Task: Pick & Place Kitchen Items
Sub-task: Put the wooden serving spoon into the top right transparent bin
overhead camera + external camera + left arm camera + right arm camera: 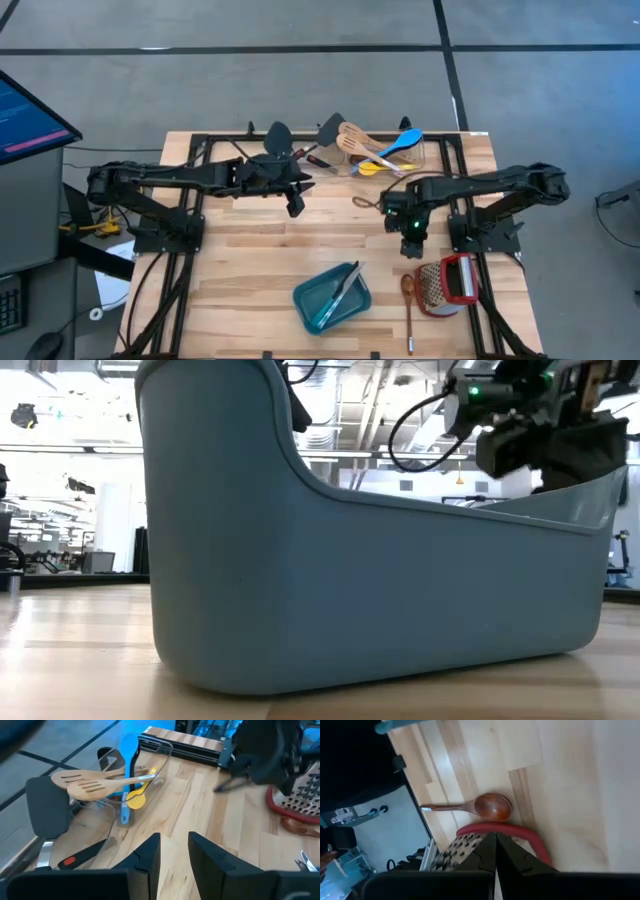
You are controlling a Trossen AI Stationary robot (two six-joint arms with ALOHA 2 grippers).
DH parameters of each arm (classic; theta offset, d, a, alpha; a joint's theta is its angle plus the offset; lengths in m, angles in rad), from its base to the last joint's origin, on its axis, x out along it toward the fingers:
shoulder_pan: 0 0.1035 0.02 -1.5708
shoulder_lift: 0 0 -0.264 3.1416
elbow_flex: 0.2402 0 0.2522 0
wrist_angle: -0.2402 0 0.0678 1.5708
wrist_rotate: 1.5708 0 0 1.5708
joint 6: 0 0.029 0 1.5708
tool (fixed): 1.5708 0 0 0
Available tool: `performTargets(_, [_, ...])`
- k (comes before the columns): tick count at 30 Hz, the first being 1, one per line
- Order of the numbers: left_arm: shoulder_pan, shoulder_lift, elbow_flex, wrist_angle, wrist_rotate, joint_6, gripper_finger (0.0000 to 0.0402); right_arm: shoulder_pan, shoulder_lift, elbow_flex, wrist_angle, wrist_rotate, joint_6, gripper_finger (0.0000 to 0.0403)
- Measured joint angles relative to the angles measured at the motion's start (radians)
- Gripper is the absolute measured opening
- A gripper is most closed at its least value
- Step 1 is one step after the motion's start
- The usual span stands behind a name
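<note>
Blue-grey bin (370,560): fills the low view, close to the lens; seen from above it sits at the front middle of the wooden table (250,260), with one slim metal-coloured utensil (345,283) lying slantwise in it.

Kitchen items, main stock: clear holder (385,160) at the table's far edge, carrying the blue spoon (129,760), yellow spoon (136,797) and two pale slotted wooden spatulas (85,782). Black spatula (47,810) lies just beside the holder; a black ladle (279,135) lies near it, further toward the left arm.

Kitchen items, strays: brown wooden spoon (487,806) on the table at the front right, beside a red-framed grater (452,285).

Progress, as a judgement: one piece binned, most of the set unmoved; early in the job.

Left gripper (174,851): high over the far-middle of the table near the holder, fingers part-way apart, nothing between them.

Right gripper (495,850): over the right-middle of the table, above the grater's red rim, fingers pressed together, holding nothing.

Views compared: only the overhead view shows the bin's contents in full; the low view gives just its outer wall. The holder's contents show individually in the left wrist and overhead views.
</note>
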Motion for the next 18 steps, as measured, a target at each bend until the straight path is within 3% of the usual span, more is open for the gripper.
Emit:
performTargets(8, [-0.004, 0.0, 0.0, -0.002, 0.017, 0.0, 0.0085, 0.146, 0.106, -0.049, 0.175, 0.002, 0.194, 0.0])
performTargets(18, [-0.004, 0.0, 0.0, -0.008, 0.019, 0.0, 0.0085, 0.3, 0.248, -0.049, 0.223, 0.004, 0.287, 0.0])
